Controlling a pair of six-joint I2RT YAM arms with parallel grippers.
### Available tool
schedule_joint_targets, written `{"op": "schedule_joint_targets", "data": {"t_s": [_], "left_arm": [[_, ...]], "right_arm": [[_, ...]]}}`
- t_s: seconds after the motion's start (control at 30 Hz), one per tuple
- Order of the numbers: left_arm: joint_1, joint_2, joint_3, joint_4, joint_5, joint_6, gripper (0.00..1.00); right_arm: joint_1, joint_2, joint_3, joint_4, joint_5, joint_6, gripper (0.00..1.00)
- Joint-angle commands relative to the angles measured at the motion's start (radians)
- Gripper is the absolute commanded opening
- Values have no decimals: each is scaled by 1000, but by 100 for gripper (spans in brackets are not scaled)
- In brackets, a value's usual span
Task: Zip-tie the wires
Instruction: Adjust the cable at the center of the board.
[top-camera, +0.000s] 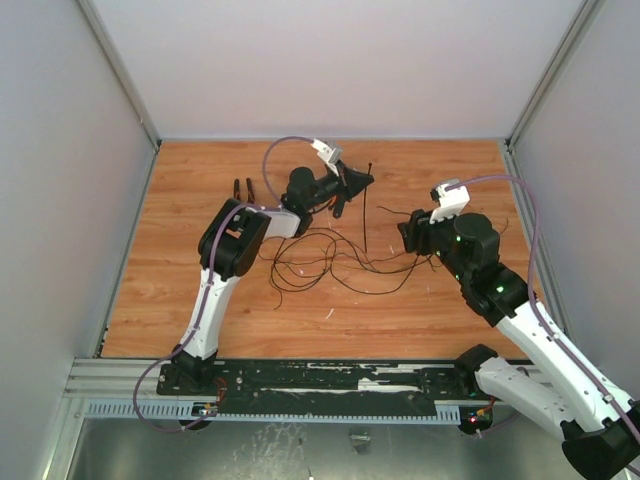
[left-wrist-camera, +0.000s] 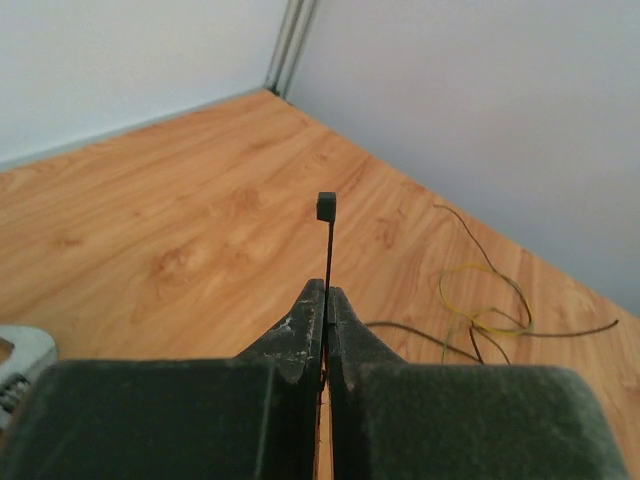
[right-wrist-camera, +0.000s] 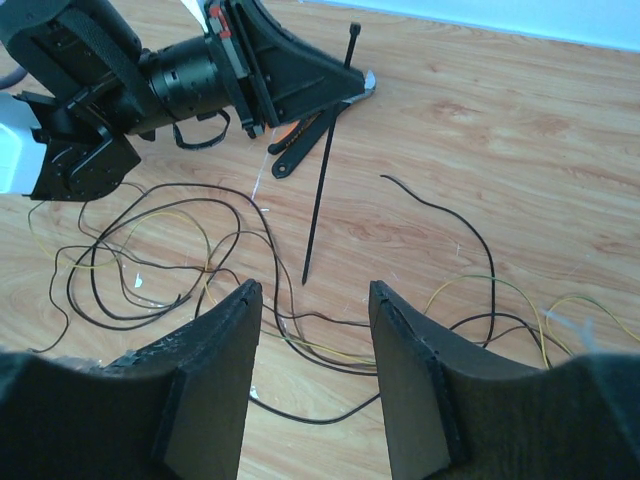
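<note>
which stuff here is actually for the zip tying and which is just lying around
For the job:
- wires
- zip tie, pinched in the left claw
- right claw, open over the wires

Lying about:
- pliers, untouched, off to the left

A warm orange-brown wood-grain laminate tabletop (top-camera: 170, 290) is boxed in on three sides by plain pale grey-white panels: a back wall (top-camera: 330, 60), a left wall (top-camera: 50, 200) and a right wall (top-camera: 600, 150). Slim silver metal posts (top-camera: 120, 75) run up the two far corners. A ribbed aluminium rail (top-camera: 110, 385) lines the near edge. Light is soft and even, with only faint shadows.
</note>
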Motion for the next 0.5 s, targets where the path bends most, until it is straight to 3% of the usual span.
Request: {"op": "schedule_joint_targets", "data": {"t_s": [0.0,0.47], "left_arm": [[-8,-60,-57,70,42,10,0],[-49,-161,-251,156,65,28,0]], "right_arm": [[-7,-19,3,-10,-18,10,48],[-7,14,-17,-9,-43,3,48]]}}
